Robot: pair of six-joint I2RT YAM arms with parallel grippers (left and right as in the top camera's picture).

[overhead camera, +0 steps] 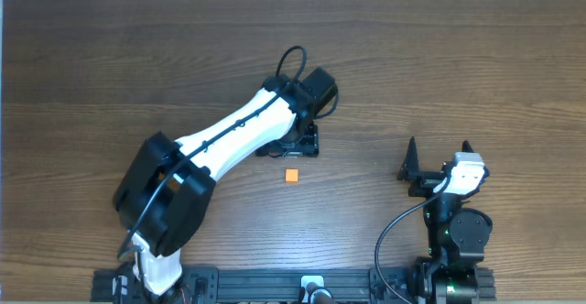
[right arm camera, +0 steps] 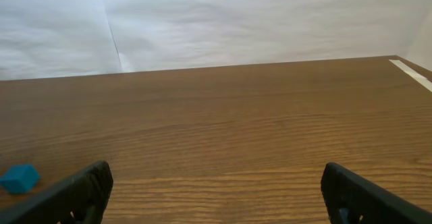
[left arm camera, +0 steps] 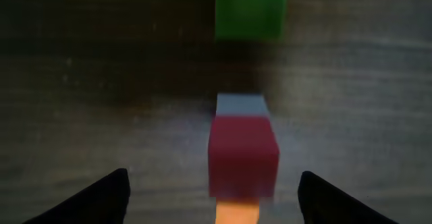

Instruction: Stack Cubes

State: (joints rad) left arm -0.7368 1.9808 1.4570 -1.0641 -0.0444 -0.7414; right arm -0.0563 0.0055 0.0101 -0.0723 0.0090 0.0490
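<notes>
In the left wrist view a dark red cube (left arm camera: 243, 155) sits between my left gripper's (left arm camera: 217, 198) open fingers. A grey-blue cube (left arm camera: 241, 105) touches its far side; I cannot tell whether one rests on the other. A green cube (left arm camera: 250, 8) lies farther off and an orange cube (left arm camera: 237, 214) just nearer. From above, the left gripper (overhead camera: 299, 144) hangs mid-table just beyond the orange cube (overhead camera: 292, 176), hiding the other cubes. My right gripper (overhead camera: 438, 156) stands open near its base with nothing in it. A teal cube (right arm camera: 19, 178) lies off to one side of the right gripper (right arm camera: 217, 198).
The wooden table (overhead camera: 476, 57) stretches around both arms, bare but for the cubes. A white wall (right arm camera: 256, 21) stands behind the table's far edge in the right wrist view.
</notes>
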